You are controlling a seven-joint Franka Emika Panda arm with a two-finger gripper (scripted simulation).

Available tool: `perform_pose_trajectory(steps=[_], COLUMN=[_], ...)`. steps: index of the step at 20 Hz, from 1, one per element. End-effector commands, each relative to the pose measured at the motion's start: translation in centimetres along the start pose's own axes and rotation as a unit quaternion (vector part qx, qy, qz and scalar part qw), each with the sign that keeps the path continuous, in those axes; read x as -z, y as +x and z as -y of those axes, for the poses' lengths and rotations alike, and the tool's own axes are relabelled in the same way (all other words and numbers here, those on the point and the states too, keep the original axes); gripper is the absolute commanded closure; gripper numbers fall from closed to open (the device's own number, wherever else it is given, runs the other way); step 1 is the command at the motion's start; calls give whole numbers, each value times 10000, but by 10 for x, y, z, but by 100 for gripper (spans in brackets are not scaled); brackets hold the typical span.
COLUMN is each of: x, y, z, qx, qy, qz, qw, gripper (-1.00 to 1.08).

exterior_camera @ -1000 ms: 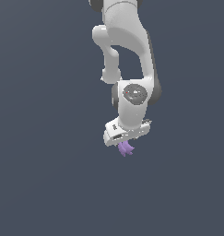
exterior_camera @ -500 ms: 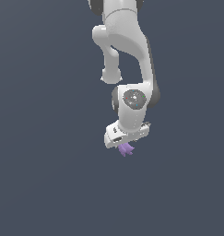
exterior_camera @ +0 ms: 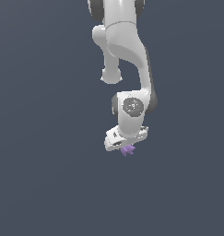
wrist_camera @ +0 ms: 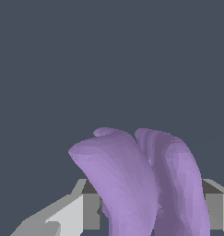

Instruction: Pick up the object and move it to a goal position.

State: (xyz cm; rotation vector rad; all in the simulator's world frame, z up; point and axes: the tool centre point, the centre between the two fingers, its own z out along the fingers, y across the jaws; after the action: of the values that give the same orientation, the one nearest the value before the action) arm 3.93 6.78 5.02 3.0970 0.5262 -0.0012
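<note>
While clamped in end effector (exterior_camera: 126,146), object (exterior_camera: 127,150) shows light-purple curved spiky lobes.

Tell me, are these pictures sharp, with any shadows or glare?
Exterior view: sharp, flat grey background, no cast shadows, soft shading on the arm. Wrist view: the purple object looms large between the gripper fingers, faceted, no glare.

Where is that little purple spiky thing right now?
In the exterior view the purple spiky thing sits just below the white pincer, slightly to the view's right of centre. In the wrist view it fills the space between the pincer's fingers.
</note>
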Motion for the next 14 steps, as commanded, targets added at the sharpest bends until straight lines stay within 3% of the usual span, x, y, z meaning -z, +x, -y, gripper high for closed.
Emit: perform_pose_trajectory(steps=[1, 14], x=[0, 0], y=[1, -1], z=[0, 2], qx=[3, -1], qy=[1, -2], qz=[-4, -6], qw=[10000, 10000], gripper=[108, 108])
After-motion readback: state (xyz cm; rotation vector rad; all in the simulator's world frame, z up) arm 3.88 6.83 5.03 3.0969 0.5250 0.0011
